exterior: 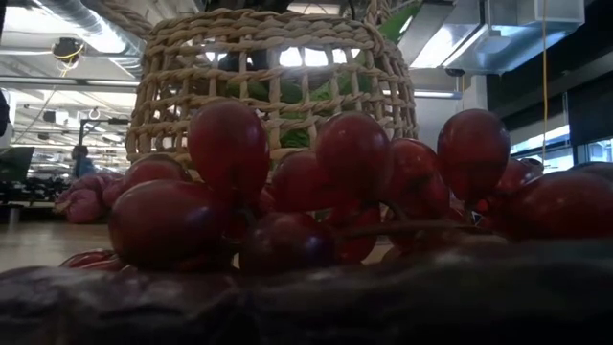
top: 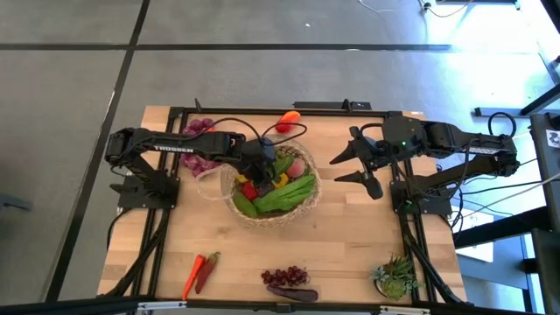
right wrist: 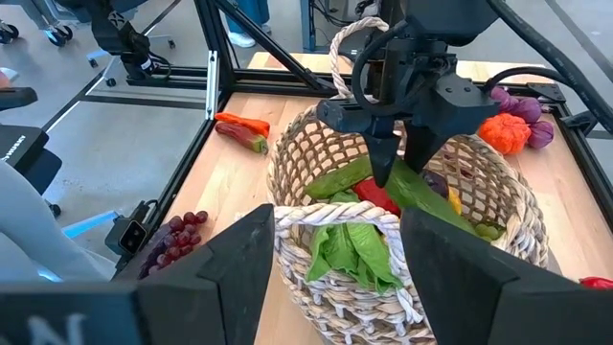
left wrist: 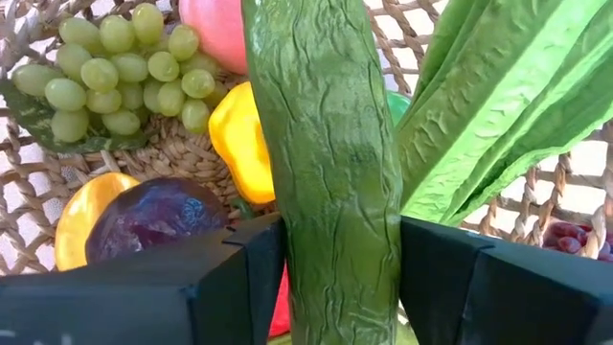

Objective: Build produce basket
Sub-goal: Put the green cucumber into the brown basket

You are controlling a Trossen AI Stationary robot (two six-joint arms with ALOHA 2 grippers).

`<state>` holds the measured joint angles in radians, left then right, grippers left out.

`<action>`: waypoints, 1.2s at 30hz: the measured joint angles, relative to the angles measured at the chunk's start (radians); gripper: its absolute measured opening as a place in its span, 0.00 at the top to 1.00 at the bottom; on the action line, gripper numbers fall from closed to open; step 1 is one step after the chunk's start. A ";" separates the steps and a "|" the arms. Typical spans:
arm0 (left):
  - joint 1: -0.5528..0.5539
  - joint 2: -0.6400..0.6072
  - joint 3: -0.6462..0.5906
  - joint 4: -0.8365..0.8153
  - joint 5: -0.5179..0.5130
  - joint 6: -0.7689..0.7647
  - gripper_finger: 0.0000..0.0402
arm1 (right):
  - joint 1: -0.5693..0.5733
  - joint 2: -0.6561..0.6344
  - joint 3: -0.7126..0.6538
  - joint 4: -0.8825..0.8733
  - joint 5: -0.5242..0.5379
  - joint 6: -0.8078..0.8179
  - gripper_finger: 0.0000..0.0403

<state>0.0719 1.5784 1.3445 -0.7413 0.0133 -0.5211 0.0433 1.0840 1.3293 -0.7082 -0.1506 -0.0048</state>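
The woven basket [top: 262, 220] stands mid-table, filled with produce: green grapes [left wrist: 124, 67], a yellow pepper [left wrist: 244, 134], leafy stalks [left wrist: 498, 105] and a dark purple piece [left wrist: 158, 216]. My left gripper [top: 262, 166] reaches down into the basket [right wrist: 326, 163] and is shut on a green cucumber [left wrist: 326, 144]. My right gripper [top: 354, 166] hangs open above the table to the right of the basket, with nothing between its fingers [right wrist: 239, 278]. My left gripper pinches the cucumber's two sides [left wrist: 287, 249] between its two fingers, partway along its length. The fingers [right wrist: 383, 163] come slanting down from above and lie on either side of the cucumber. The cucumber [right wrist: 421, 196] lies slanted inside the basket on the other produce.
Loose pieces lie outside the basket: red-orange chillies [top: 201, 271], dark red grapes [top: 284, 276] and a purple piece [top: 293, 293] near the front edge, purple pieces [top: 197, 127] and an orange-red pepper [top: 287, 122] at the back. A spiky potted plant [top: 398, 276] stands front right.
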 joint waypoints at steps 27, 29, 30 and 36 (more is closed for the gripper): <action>-0.008 0.008 -0.001 -0.023 0.056 -0.027 0.66 | 0.000 0.000 0.000 0.000 0.000 0.000 0.45; -0.011 0.021 0.001 -0.019 0.057 -0.026 0.66 | 0.000 0.000 0.000 0.000 0.000 0.000 0.45; -0.013 0.028 0.001 -0.022 0.057 -0.026 0.66 | 0.000 0.000 0.000 0.000 0.000 0.000 0.45; -0.013 0.053 0.000 -0.031 0.075 -0.025 0.66 | 0.000 0.000 0.000 0.001 0.000 -0.002 0.45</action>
<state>0.0586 1.6310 1.3449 -0.7723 0.0884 -0.5461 0.0433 1.0843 1.3296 -0.7068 -0.1509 -0.0066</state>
